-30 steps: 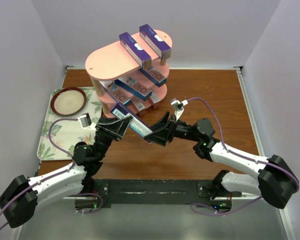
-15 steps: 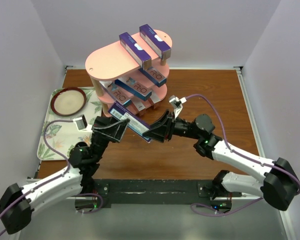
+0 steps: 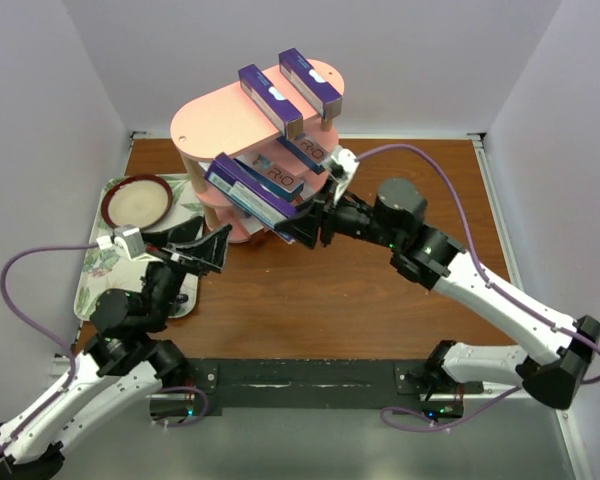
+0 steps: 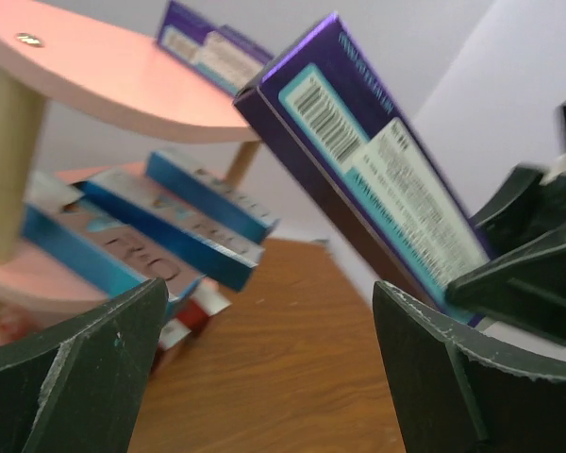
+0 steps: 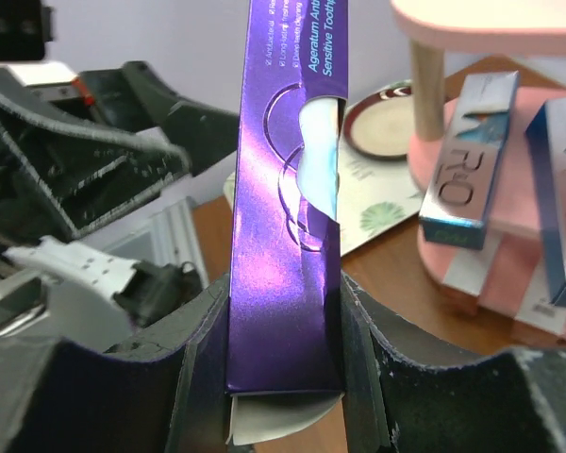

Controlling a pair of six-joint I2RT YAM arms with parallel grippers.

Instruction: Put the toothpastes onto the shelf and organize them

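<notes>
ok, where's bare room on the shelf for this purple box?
Pink three-tier shelf, top oval board: bare left of the two purple cardboard boxes. Middle tier crowded with blue boxes. Brown wooden table right of the shelf: bare too.

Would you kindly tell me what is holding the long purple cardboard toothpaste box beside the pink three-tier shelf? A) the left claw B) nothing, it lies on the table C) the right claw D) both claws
C: the right claw is shut on the long purple cardboard toothpaste box, while the left claw stands open and apart from it.
</notes>
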